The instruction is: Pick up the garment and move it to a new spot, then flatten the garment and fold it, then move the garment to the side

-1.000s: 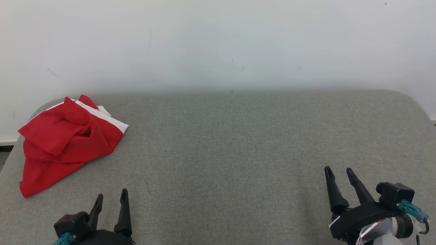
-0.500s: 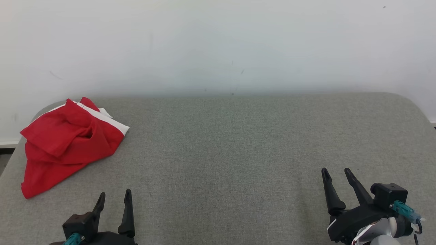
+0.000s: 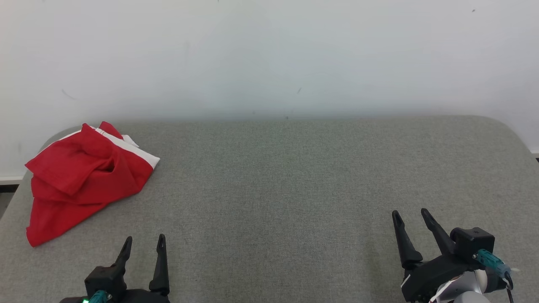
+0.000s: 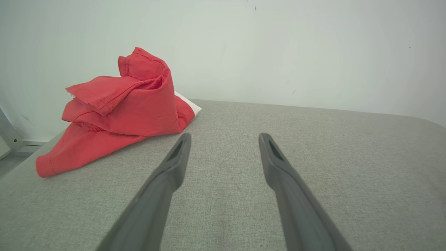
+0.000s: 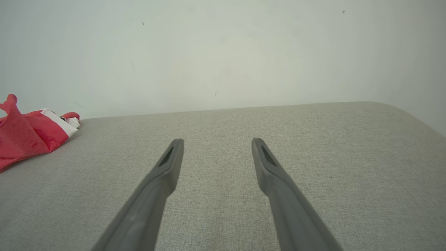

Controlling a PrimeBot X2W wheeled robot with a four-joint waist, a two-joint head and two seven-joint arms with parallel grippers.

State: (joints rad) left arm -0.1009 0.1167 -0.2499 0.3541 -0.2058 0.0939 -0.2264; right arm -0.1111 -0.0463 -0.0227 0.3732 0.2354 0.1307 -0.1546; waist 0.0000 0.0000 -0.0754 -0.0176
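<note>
Lying in a loose heap at the far left corner of the grey fabric-covered surface (image 3: 273, 189), the crumpled red cloth garment (image 3: 84, 168) with a white band along its far edge has not yet been lifted. Its long axis runs on a diagonal in the head view, from the white-banded end near the pale wall (image 3: 269, 54) down to a flat red tail that reaches toward the surface's left edge. The left end effector (image 3: 145, 238) sits over the near part of the surface, its two dark fingers spread wide with nothing between them. The garment lies ahead of it and off to its left, near but not touching. The right end effector (image 3: 409, 211) is likewise spread wide and empty, well apart from the garment, with bare surface between. By this layout the left arm is clearly the nearer one for the pick-up. Its reach would need to go forward and leftward, probably toward the raised folds in the heap's middle or the near tail.
</note>
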